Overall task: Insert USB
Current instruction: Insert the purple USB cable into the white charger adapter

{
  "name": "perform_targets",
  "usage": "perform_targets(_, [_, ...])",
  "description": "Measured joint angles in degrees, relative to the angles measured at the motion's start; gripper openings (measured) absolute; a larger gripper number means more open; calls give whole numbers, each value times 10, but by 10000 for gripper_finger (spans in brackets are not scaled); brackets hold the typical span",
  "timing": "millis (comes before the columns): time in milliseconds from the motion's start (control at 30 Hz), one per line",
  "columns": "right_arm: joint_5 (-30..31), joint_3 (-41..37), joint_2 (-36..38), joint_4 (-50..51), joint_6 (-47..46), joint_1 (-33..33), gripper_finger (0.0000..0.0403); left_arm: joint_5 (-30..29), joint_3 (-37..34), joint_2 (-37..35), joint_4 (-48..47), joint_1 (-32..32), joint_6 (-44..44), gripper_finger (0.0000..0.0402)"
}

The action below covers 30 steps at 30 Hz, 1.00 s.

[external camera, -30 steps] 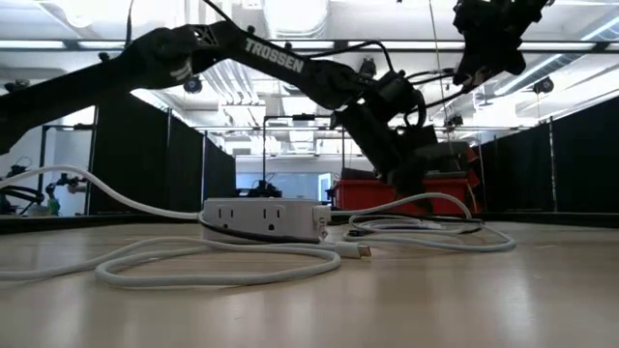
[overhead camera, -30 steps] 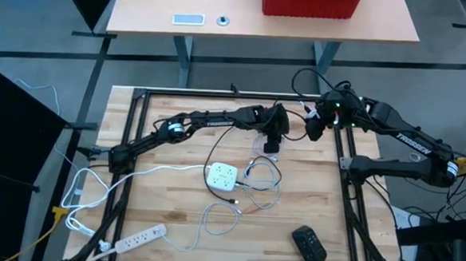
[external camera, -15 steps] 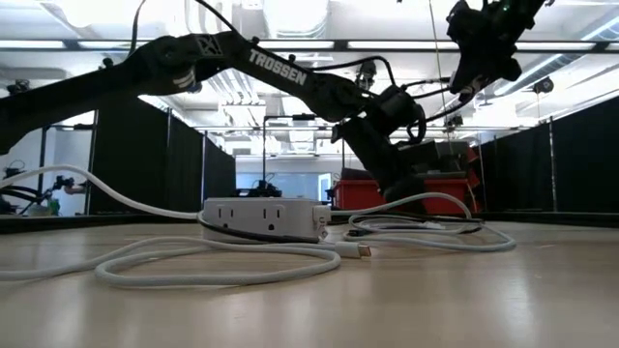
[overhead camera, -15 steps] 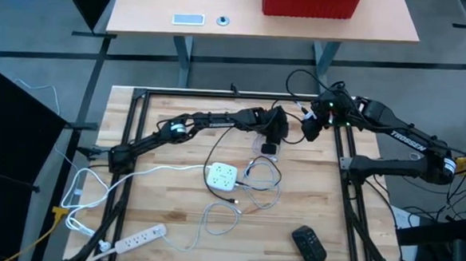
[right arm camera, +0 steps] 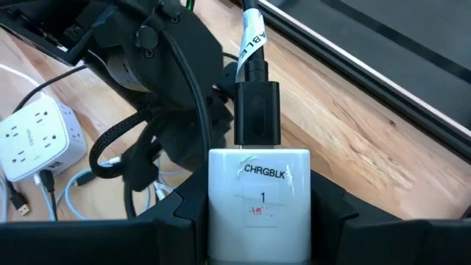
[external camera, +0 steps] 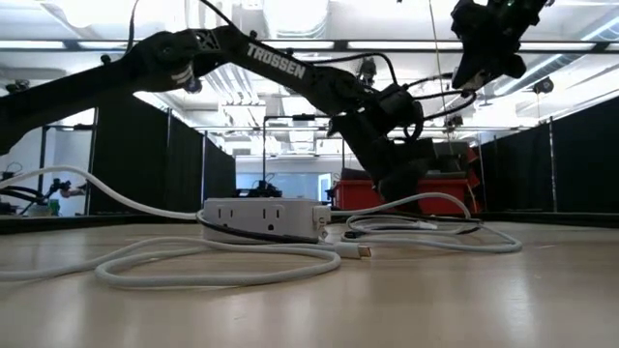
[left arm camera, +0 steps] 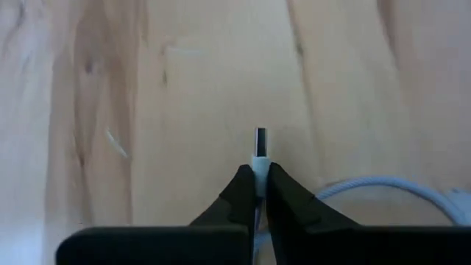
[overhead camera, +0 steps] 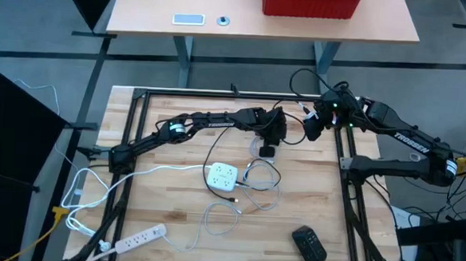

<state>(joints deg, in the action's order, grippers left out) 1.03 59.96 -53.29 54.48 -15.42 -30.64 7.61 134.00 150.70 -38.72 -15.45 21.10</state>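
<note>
L arm stretches across the wooden surface (overhead camera: 165,215), its gripper (left arm camera: 257,193) pointing down w/ fingers (left arm camera: 239,195) clamped on the USB plug (left arm camera: 260,147) of a white cable (left arm camera: 383,188), plug tip just above the wood. R arm is raised at the far right, its gripper (right arm camera: 257,202) clamped on one white charger block (right arm camera: 257,193) labelled "CHRGBLK 1", w/ a black cable (right arm camera: 254,44) tagged "ABLE" plugged into it. Also on the surface: 1 white multi-outlet cube (overhead camera: 222,176), 1 white power strip (overhead camera: 141,237), 1 black remote (overhead camera: 309,246); "TROSSEN" reads on both arms.
</note>
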Motion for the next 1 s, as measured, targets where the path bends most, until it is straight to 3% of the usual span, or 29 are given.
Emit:
perform_targets(333, [3, 0, 73, 53, 59, 0, 123, 11, 1, -95, -192, 31, 22, 1])
perform_targets(733, [-1, 7, 145, 65, 26, 0, 123, -18, -3, -194, -401, 53, 23, 0])
perform_targets(867, [-18, 14, 171, 46, -6, 1, 122, -21, -51, -232, -414, 49, 43, 0])
perform_targets(1000, [-10, 16, 188, -25, -29, 0, 122, -21, -165, -290, -418, 42, 49, 0])
